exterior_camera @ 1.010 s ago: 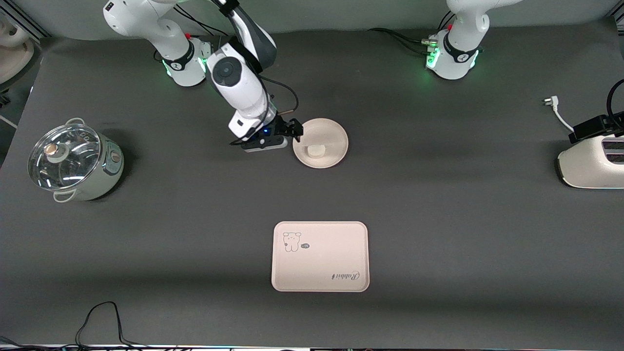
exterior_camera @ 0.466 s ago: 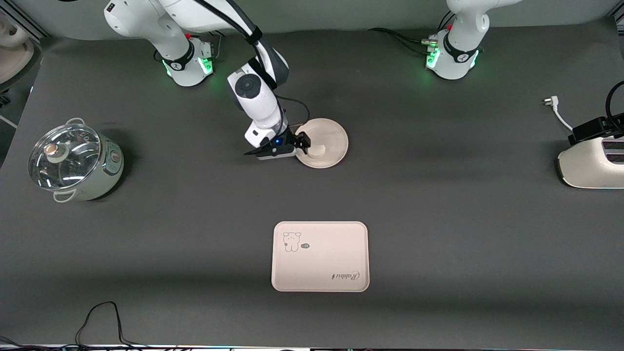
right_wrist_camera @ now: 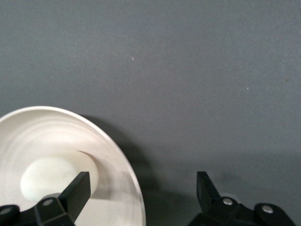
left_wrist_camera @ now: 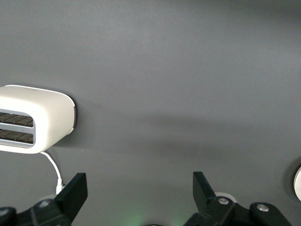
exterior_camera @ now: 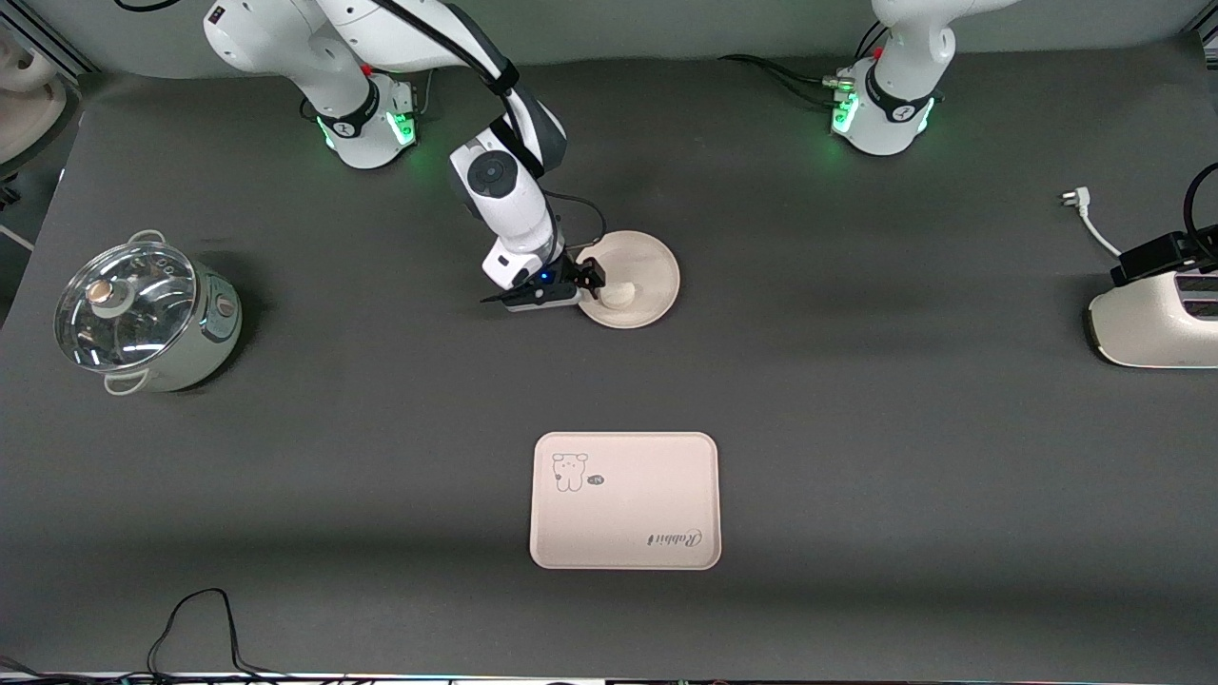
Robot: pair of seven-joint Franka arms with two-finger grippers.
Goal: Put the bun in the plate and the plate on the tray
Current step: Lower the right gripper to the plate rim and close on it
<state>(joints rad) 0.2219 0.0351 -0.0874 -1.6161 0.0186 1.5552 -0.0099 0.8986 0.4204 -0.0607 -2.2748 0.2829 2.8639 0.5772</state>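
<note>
Moved: right gripper (exterior_camera: 592, 283) has come down from beside the plate (exterior_camera: 647, 262) to straddle its rim, fingers wide
Plate: holds the bun (exterior_camera: 618, 294); seemingly untouched
Tray (exterior_camera: 624, 500): bare, nearer the camera
Left gripper (left_wrist_camera: 138, 195): waiting, spread; toaster (left_wrist_camera: 33, 118) in its wrist view

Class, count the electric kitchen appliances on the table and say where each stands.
2: a lidded pot at the right arm's end, a toaster at the left arm's end.
</note>
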